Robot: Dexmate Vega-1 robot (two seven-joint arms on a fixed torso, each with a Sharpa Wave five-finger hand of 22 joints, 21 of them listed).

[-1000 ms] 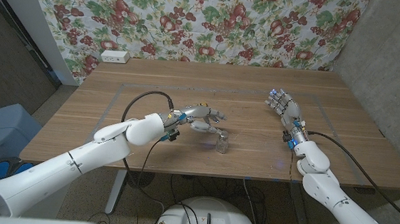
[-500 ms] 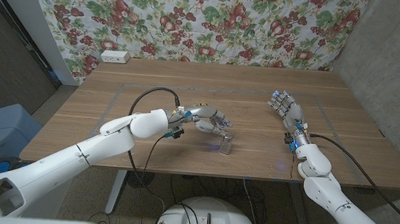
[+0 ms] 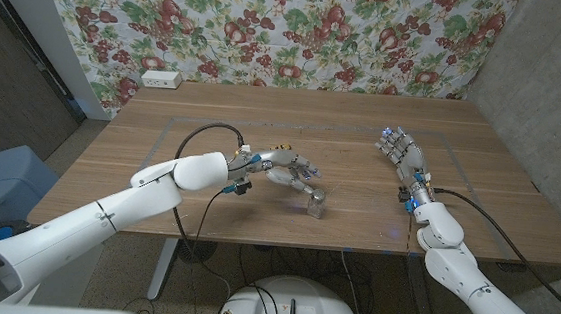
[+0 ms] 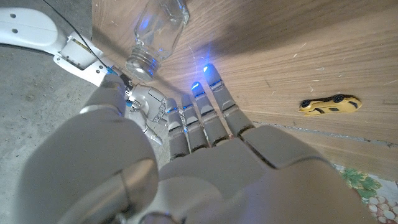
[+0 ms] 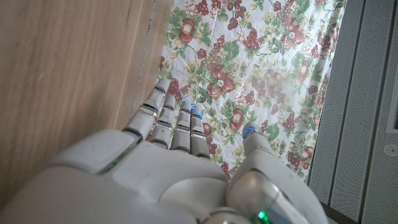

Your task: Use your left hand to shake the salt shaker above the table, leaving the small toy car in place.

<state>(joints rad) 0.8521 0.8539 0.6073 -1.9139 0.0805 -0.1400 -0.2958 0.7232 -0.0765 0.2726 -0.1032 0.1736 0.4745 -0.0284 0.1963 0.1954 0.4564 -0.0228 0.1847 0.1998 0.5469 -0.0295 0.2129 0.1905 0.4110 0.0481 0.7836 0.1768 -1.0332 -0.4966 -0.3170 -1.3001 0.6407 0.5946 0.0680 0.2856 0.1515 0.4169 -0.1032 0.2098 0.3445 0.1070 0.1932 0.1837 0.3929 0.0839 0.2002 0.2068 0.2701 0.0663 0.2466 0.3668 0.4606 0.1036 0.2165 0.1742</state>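
Left hand (image 3: 293, 169) nearer salt shaker (image 3: 315, 202) — apart.

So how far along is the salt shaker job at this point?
Early. Done: the left hand has reached the salt shaker, fingers just above and beside it. In hand: closing for a grasp; the left wrist view shows the shaker beyond the fingertips, not yet gripped. Left: grasp, lift, shake above the table. The small toy car lies untouched; the right hand waits open.
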